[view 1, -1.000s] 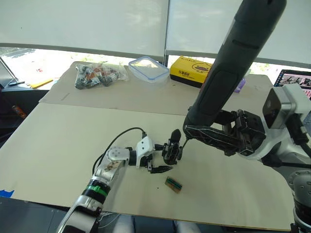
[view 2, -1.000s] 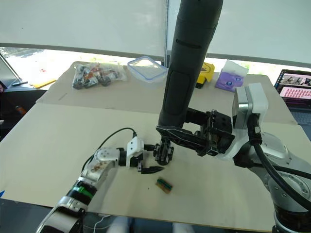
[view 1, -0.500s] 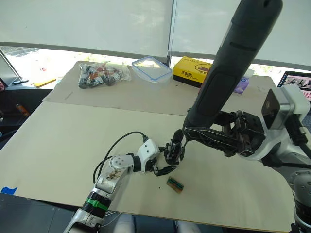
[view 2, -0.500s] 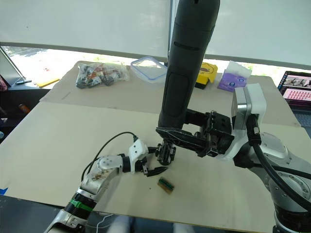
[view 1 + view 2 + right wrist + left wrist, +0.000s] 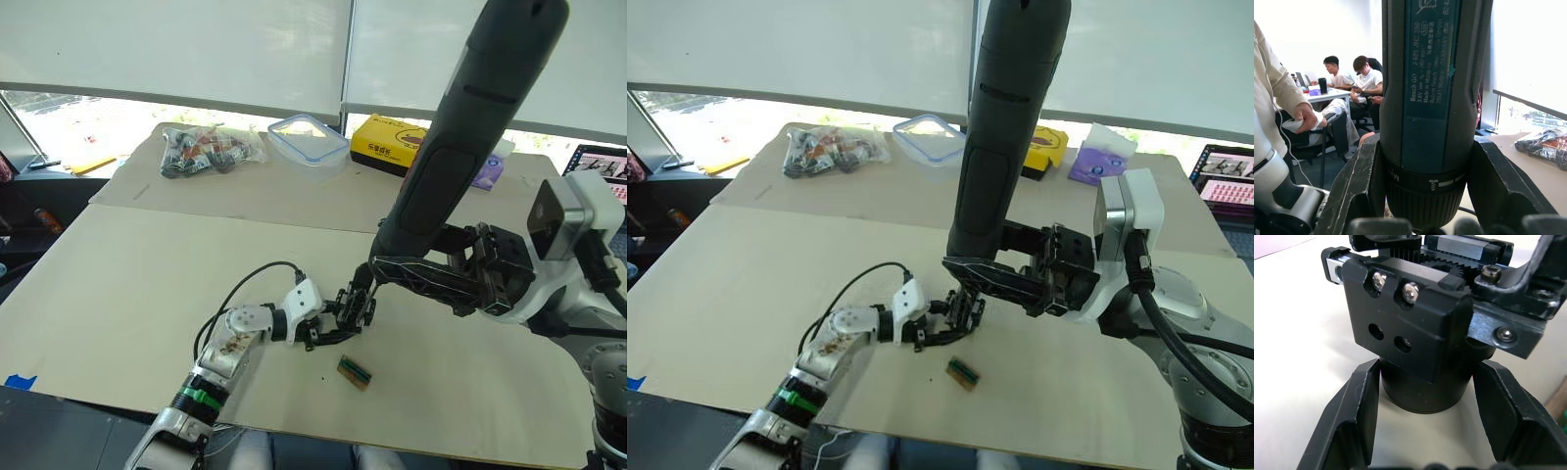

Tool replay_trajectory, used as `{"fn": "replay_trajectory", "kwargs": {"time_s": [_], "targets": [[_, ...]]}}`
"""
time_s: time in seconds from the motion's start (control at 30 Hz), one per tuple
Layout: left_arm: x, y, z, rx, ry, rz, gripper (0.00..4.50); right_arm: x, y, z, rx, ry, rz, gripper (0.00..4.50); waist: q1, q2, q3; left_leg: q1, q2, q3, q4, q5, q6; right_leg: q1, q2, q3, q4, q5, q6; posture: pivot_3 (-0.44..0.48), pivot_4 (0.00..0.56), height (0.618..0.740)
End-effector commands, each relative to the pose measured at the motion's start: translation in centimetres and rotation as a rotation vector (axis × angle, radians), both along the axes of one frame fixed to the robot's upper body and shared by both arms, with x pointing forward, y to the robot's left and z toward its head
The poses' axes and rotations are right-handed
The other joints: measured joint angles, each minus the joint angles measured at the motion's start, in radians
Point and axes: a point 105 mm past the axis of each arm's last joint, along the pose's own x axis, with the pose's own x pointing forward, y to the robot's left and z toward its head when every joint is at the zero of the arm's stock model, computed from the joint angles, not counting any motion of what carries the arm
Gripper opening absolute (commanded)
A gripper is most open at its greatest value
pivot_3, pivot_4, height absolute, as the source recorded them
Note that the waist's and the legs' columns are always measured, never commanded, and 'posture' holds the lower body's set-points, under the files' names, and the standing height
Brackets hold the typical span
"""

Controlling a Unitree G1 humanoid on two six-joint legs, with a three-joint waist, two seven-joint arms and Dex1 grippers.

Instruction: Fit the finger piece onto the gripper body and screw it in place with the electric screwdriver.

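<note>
The left gripper (image 5: pixel 1422 431) is gripping the base of the gripper body (image 5: pixel 1415 333), which is sitting near the front middle of the table (image 5: pixel 127 284). The right gripper (image 5: pixel 1425 196) is clamping the electric screwdriver (image 5: pixel 470 127), which is standing tall and leaning, its bit pointing down at the gripper body. A small green-and-brown block (image 5: pixel 352 372) is lying just beside. A plastic bag (image 5: pixel 206 149), a clear container (image 5: pixel 309 137) and a yellow box (image 5: pixel 392 144) are sitting at the far edge.
</note>
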Motion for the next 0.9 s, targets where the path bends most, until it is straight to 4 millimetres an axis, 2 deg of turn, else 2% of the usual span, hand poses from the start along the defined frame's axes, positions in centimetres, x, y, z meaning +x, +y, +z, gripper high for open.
{"fn": "replay_trajectory", "kwargs": {"time_s": [0.03,0.13,0.27,0.3,0.33,0.43,0.57,0.7,0.9], "targets": [[-0.3,0.7,-0.6,0.04,0.026,-0.102,2.31,-0.7,-0.1,1.0,0.005,-0.052,0.017,1.91,-0.005,0.0,0.0,0.0,0.0,0.0,0.0,0.0,0.0,0.0,0.0,0.0,0.0,0.0,0.0,0.0,0.15,0.74],[1.3,1.1,-0.4,0.036,0.014,-0.043,2.31,-0.7,-0.1,1.0,0.004,-0.05,0.017,1.91,-0.01,0.0,0.0,0.0,0.0,0.0,-0.001,0.0,0.0,0.0,0.0,0.0,0.0,0.0,0.0,0.0,0.15,0.74],[1.2,1.0,-0.3,0.018,0.022,-0.053,2.31,-0.8,-0.1,1.0,0.0,-0.048,0.017,1.91,-0.012,0.0,0.0,0.0,0.0,0.0,0.0,0.0,0.0,0.0,0.0,0.0,0.0,0.0,0.0,0.0,0.15,0.74],[1.0,1.0,-0.2,0.001,0.033,-0.054,3.11,-0.8,-0.1,1.0,0.001,-0.048,0.015,1.91,-0.012,0.0,0.0,0.0,0.0,0.0,0.0,0.0,0.0,0.0,0.0,0.0,0.001,0.0,0.001,0.0,0.15,0.74],[0.8,0.9,-0.1,-0.009,0.033,-0.057,3.32,-0.8,-0.1,1.0,0.0,-0.047,0.013,1.91,-0.012,0.0,0.0,0.0,0.0,0.0,0.0,0.0,0.0,0.0,0.0,0.0,0.001,0.0,0.001,0.0,0.15,0.74],[0.4,1.0,0.5,-0.041,-0.015,-0.046,4.43,-0.8,-0.2,0.9,-0.001,-0.045,0.009,1.91,-0.015,0.0,0.0,0.0,0.0,0.0,-0.001,0.0,0.0,0.0,0.0,0.0,0.001,0.0,0.001,0.0,0.15,0.74],[-0.1,1.4,0.6,-0.052,-0.034,0.002,4.43,-0.8,-0.3,0.9,-0.002,-0.043,0.004,1.91,-0.013,0.0,0.0,0.0,0.0,-0.001,-0.002,0.0,0.0,-0.001,0.0,0.0,0.001,0.003,0.006,0.0,0.15,0.74],[-2.2,0.4,0.0,-0.067,0.003,0.001,4.43,-0.9,-0.2,0.7,0.001,-0.039,0.002,1.91,-0.013,0.0,0.0,0.0,0.0,0.0,-0.001,0.0,0.0,-0.001,0.0,0.0,0.001,0.003,0.006,0.0,0.15,0.74],[-2.1,-0.7,-0.3,-0.074,0.014,0.09,4.43,-0.8,0.0,0.7,0.009,-0.045,0.004,1.91,-0.007,0.0,0.0,0.0,0.0,0.0,-0.001,0.0,0.0,0.0,0.0,0.0,0.0,0.0,0.001,0.0,0.15,0.74]]}}
